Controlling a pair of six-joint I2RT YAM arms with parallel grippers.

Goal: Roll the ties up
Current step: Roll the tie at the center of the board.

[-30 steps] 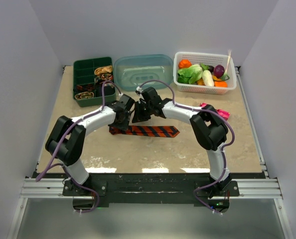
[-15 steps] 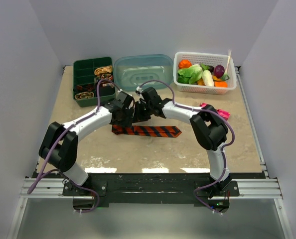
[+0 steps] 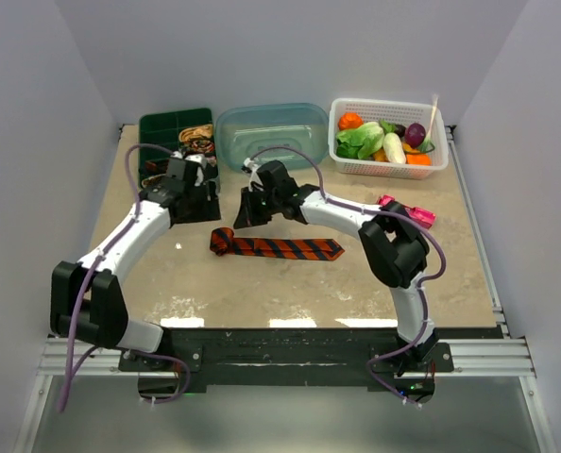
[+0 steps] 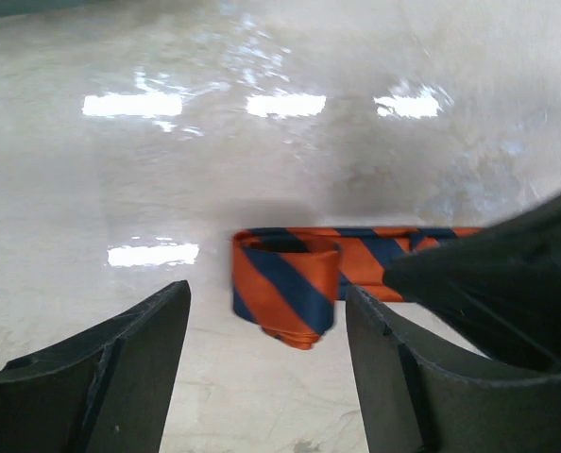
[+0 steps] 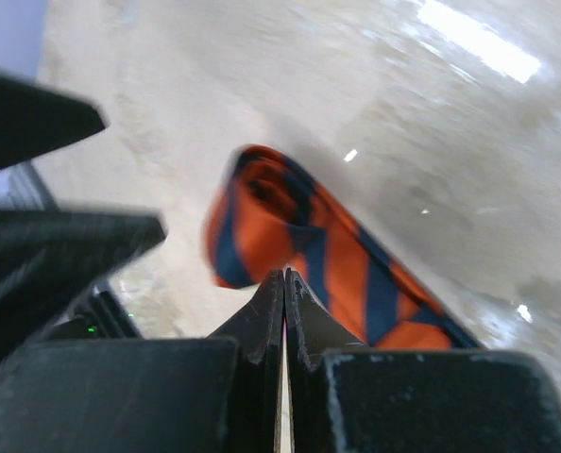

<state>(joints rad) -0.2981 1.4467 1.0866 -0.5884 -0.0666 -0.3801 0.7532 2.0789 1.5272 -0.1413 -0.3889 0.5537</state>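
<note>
An orange tie with dark diagonal stripes [image 3: 279, 248] lies flat along the middle of the table. Its left end is curled into a small loose roll [image 4: 285, 288]. My left gripper [image 3: 202, 205] hangs open behind and to the left of that roll. In the left wrist view its fingers [image 4: 129, 368] stand wide on either side with the rolled end in view between them. My right gripper [image 5: 283, 280] is shut on nothing, its tips just behind the rolled end [image 5: 257, 222]. Small coiled ties [image 3: 198, 140] sit in the green box [image 3: 160, 125].
A teal plastic tub [image 3: 272, 134] stands at the back centre. A white basket [image 3: 430, 162] of toy vegetables is at the back right. A pink flat gadget [image 3: 411, 210] lies right of the right arm. The left arm partly covers the green box.
My left gripper has let go of the tie's rolled end, opened wider and pulled back left toward the green box. The right gripper has shifted slightly left and stayed shut.
</note>
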